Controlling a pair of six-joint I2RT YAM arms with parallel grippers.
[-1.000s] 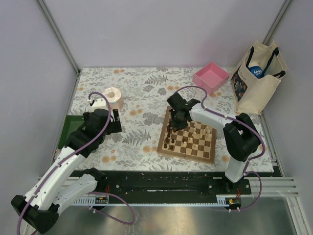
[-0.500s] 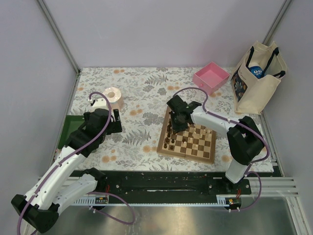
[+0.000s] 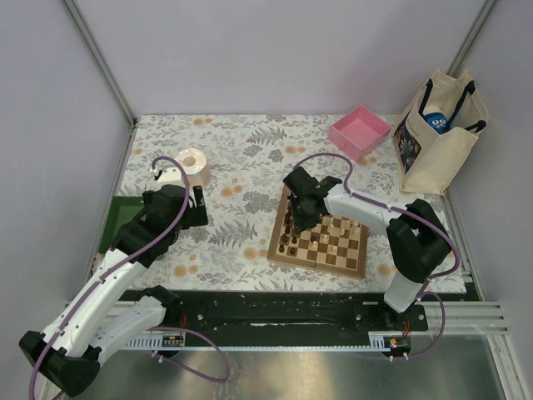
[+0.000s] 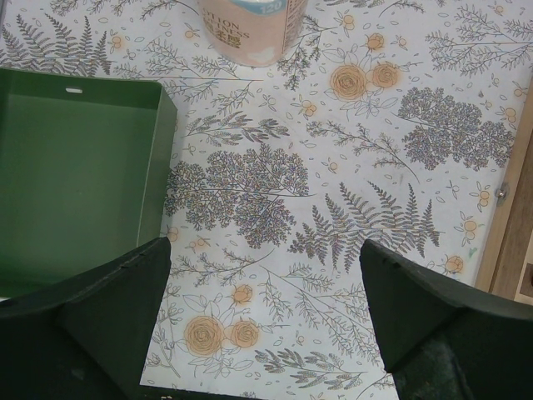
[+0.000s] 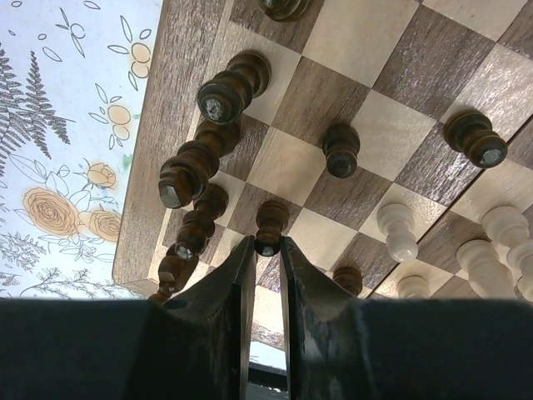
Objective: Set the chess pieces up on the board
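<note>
One dark brown wooden pawn [image 5: 270, 218] sits between the fingertips of the right gripper [image 5: 267, 243]. The jaws are narrow and look closed on the pawn's head. It is right under the gripper, over a square of the chequered wooden chessboard [image 3: 315, 262] close to the board's border.

Just left of the fingers, other dark brown chessmen [image 5: 193, 179] crowd along the border. Several more dark pieces are ahead, and pale tan chessmen [image 5: 396, 231] are to the right.

Step in hand, as a judgement: seating this pawn on its square.
- Come straight down, centre it on the square, and get the base flat before letting go.
- Open only a little, because the crowd on the left is very near.
- Lift straight up afterwards; any sideways drift could topple the neighbours.

The left gripper [image 4: 262, 250] is spread wide and empty. It is above the floral-print counter [image 4: 333, 208], well apart from the board. A green flat tray [image 4: 75, 167] is to its left and a peach cylindrical tub [image 4: 250, 25] is ahead.

Writing: the tub label shows a part-word, roughly "…TIONS", cut off by the frame edge. The cream tote bag [image 3: 437, 133], far right of the right gripper, carries print too small to read. No writing is visible on the pink square tray [image 3: 360, 131].
</note>
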